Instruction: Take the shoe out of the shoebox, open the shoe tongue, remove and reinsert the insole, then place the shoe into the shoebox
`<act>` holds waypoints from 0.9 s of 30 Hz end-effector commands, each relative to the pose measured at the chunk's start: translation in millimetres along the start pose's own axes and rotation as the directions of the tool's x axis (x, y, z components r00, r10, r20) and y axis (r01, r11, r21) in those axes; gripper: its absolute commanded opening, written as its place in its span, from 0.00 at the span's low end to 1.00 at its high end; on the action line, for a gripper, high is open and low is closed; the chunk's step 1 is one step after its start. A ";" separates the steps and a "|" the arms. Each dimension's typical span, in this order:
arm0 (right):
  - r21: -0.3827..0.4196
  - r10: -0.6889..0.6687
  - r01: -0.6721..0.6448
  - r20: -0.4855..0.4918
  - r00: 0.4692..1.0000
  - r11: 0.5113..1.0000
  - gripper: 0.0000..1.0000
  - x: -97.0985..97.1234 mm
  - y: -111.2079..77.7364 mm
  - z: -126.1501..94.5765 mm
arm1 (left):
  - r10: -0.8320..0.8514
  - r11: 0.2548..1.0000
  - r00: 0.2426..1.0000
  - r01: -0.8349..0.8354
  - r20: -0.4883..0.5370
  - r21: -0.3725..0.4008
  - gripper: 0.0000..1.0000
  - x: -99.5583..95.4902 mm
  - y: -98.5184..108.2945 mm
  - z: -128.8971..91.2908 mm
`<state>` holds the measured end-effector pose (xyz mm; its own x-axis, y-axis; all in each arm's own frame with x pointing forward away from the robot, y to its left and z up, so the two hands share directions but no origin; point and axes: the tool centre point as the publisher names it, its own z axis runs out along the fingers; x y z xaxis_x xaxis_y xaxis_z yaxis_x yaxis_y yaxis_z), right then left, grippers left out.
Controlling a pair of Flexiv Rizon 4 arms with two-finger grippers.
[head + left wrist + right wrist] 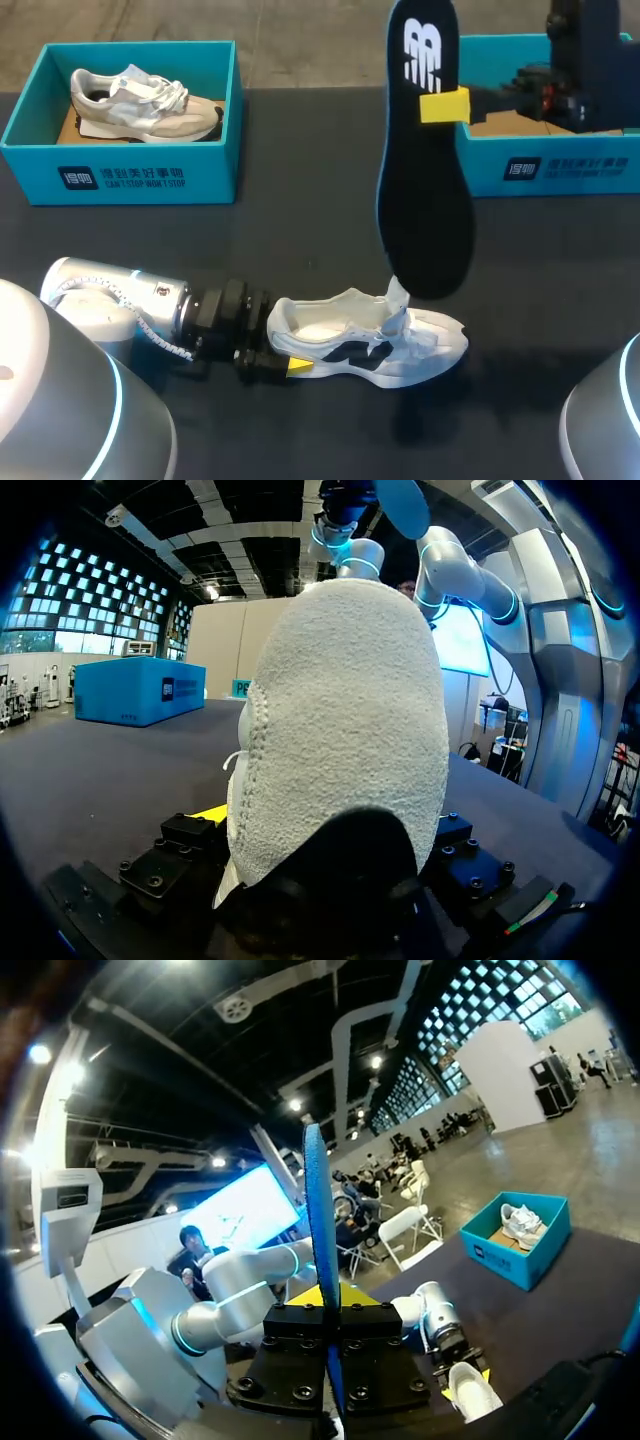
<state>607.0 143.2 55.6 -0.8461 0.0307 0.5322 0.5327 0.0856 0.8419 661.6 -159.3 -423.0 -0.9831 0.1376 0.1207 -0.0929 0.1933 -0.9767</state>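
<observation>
Tabletop [300,230], dark and matte, carries everything. The left arm [120,300] lies low along its near edge, and the right arm [590,60] comes in high at the far right corner. Two teal boxes stand along the far edge. The left shoebox [120,170] holds a beige shoe [145,100], while the right shoebox [560,165] is partly hidden behind the right arm.

The insole [425,200], dark with a blue rim, hangs upright in the air with one end pointing down high above the white shoe [360,345]. This shoe rests on its sole near the front edge, out of both boxes, its tongue lifted and its opening showing pale lining.

The right gripper [445,105] is clamped on the insole's upper part; from its wrist, the insole [322,1260] shows edge-on between the finger blocks. The left gripper [288,352] grips the white shoe's heel, which fills the left wrist view [345,740] between the fingers.
</observation>
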 end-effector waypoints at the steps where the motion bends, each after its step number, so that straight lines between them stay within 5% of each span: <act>1: -0.012 0.002 -0.002 0.041 0.999 1.000 0.00 6.9 -6.9 -3.0 | -0.001 1.000 1.000 0.001 0.002 -0.001 0.00 -0.5 2.4 0.3; 7: -0.012 0.002 -0.002 0.041 0.999 1.000 0.00 6.9 -6.9 -3.0 | -0.001 1.000 1.000 0.001 0.002 -0.001 0.00 -0.5 2.4 0.3; 27: -0.016 -0.007 0.008 0.045 0.999 1.000 0.00 30.3 -64.8 -1.7 | -0.001 1.000 1.000 0.001 0.002 -0.001 0.00 -0.5 2.4 0.3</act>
<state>562.4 138.1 18.2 -0.8488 0.0535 0.5259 0.5286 0.0995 0.8430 661.6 -159.3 -423.1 -0.9831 0.1376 0.1207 -0.0929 0.1933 -0.9767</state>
